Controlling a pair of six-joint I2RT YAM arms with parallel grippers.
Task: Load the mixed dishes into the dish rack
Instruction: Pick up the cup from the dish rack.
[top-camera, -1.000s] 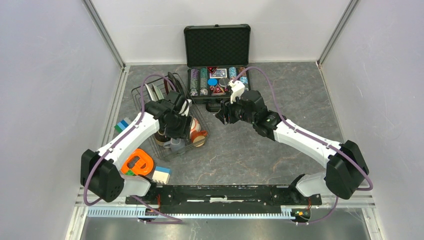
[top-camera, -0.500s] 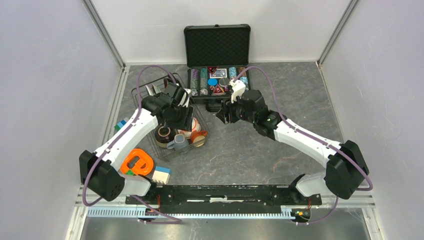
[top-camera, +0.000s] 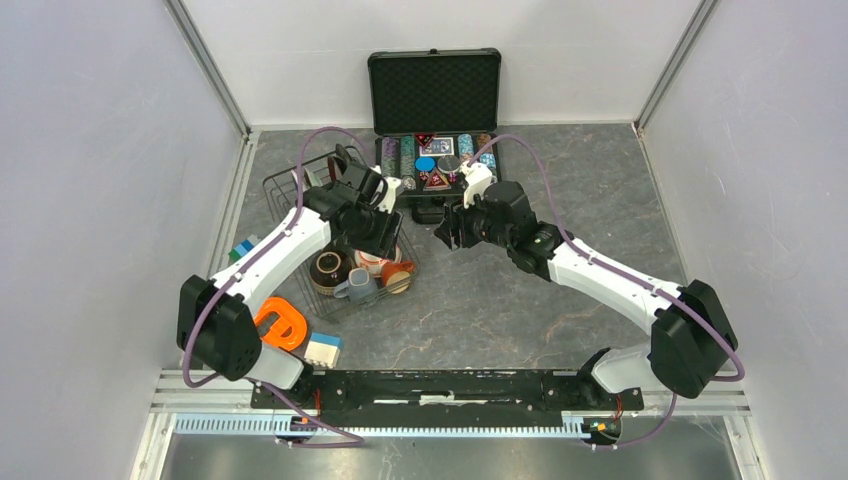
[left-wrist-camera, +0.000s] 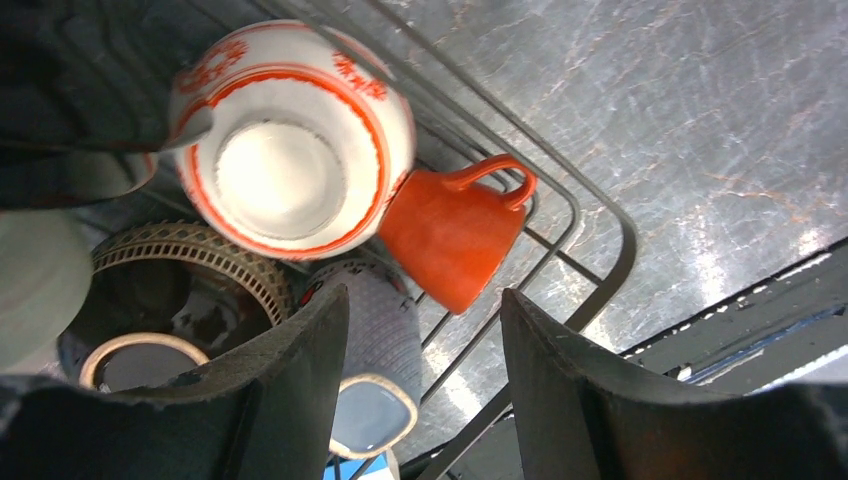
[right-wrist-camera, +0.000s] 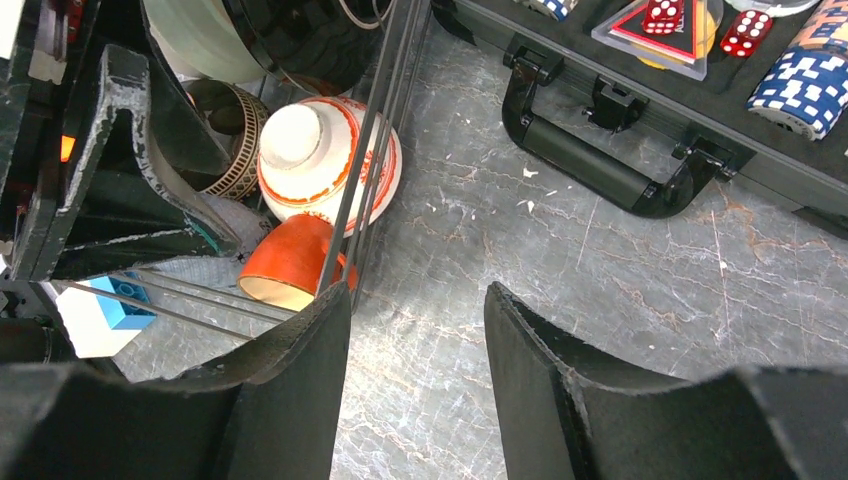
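Withdrawal is showing in the left arm: a second ago it was hanging low over the near half of the dish rack (top-camera: 285, 185), and now it is pulling up and toward the far right, uncovering a grey mug (top-camera: 355, 290) at the rack's near edge. The left gripper (left-wrist-camera: 422, 300) is hovering with its jaws spread wide and nothing between them. Below it, inside the rack, an upturned bowl with red pattern (left-wrist-camera: 290, 150) is lying against an orange cup (left-wrist-camera: 450, 240) tipped on its side, with a dark patterned bowl (top-camera: 327, 268) to their left. Plates (top-camera: 343, 160) seem to be standing at the rack's far end, though the arm is hiding most of them. The right gripper (right-wrist-camera: 418, 290), barely shifting, is waiting just right of the rack and near the poker case (top-camera: 435, 130), jaws likewise parted and empty. Every dish I can make out is sitting in the rack, so the loading is probably drawing to its end; the orange ring toy (top-camera: 280, 325) and block (top-camera: 322, 348) are lying outside, near left.
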